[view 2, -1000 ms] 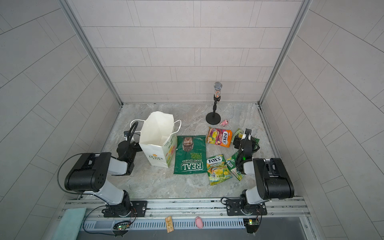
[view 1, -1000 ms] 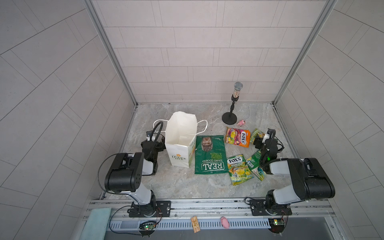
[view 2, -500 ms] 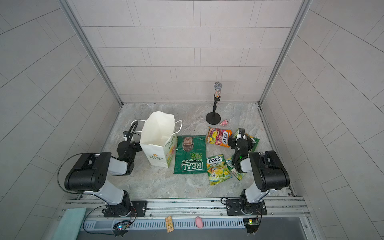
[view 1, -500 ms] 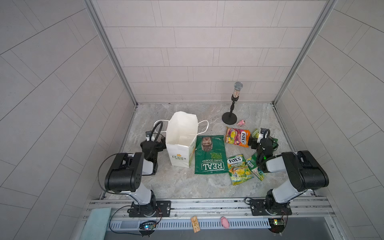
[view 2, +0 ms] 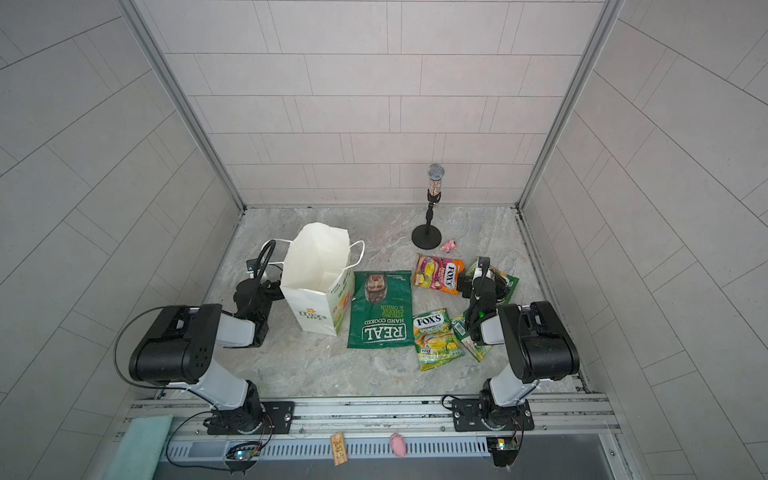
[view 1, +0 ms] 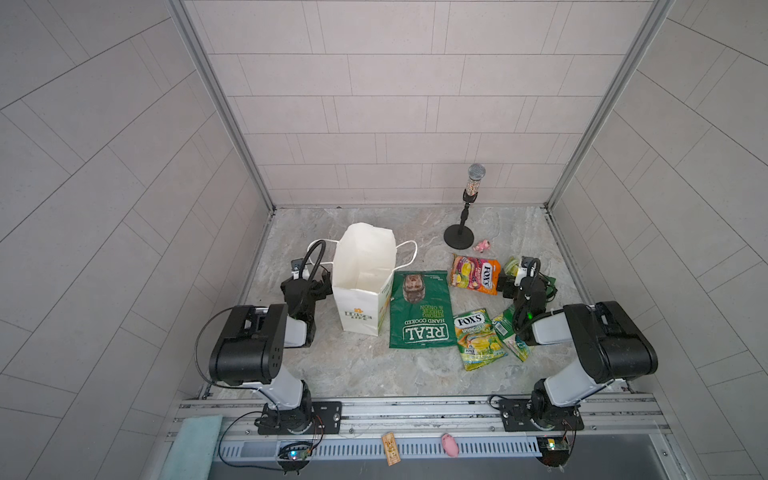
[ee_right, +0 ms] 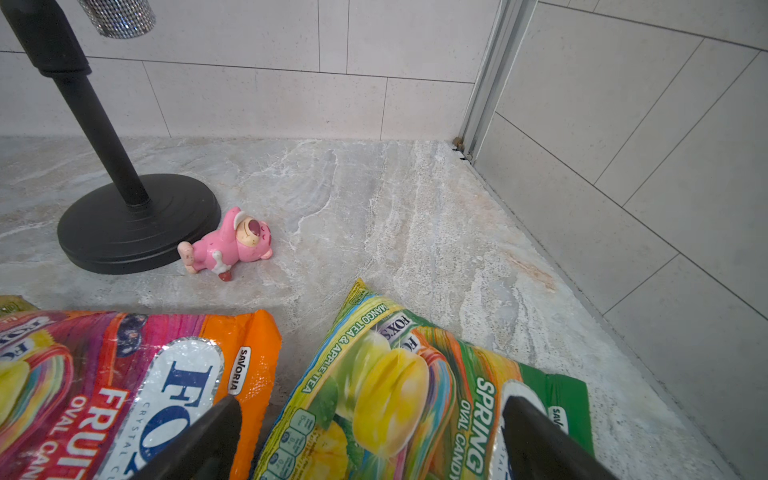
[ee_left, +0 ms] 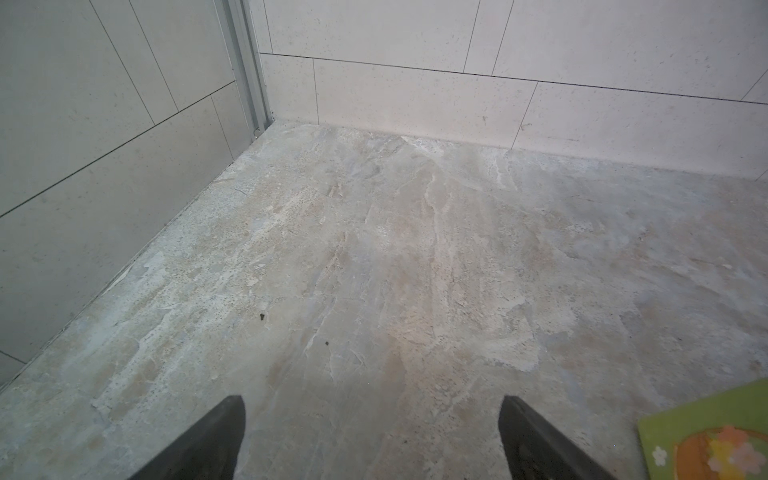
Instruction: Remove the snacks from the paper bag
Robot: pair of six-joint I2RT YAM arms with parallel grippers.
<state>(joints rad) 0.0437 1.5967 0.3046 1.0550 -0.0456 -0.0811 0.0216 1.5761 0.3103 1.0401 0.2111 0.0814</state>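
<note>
The white paper bag (view 1: 361, 286) (view 2: 318, 282) stands upright, and its open mouth shows only white paper. The snacks lie on the floor to its right: a dark green REAL bag (view 1: 419, 309), an orange-pink FOX'S bag (view 1: 473, 274) (ee_right: 124, 386) and a yellow-green FOX'S bag (view 1: 478, 338). Another yellow-green packet (view 1: 509, 332) lies partly under the right arm. My right gripper (ee_right: 372, 415) (view 1: 513, 282) is open just above a further yellow-green FOX'S packet (ee_right: 415, 386), holding nothing. My left gripper (ee_left: 372, 415) (view 1: 309, 286) is open over bare floor, left of the bag; a printed green corner of the bag (ee_left: 706, 436) shows in its wrist view.
A black microphone stand (view 1: 459, 239) (ee_right: 124, 220) stands at the back, with a small pink toy figure (view 1: 483, 246) (ee_right: 226, 245) lying against its base. Tiled walls close in the left, back and right sides. The arms' mounting rail (view 1: 415, 409) runs along the front.
My right gripper has shifted a little to the left, towards the orange-pink bag. The left arm, the paper bag and the packets have not moved.
</note>
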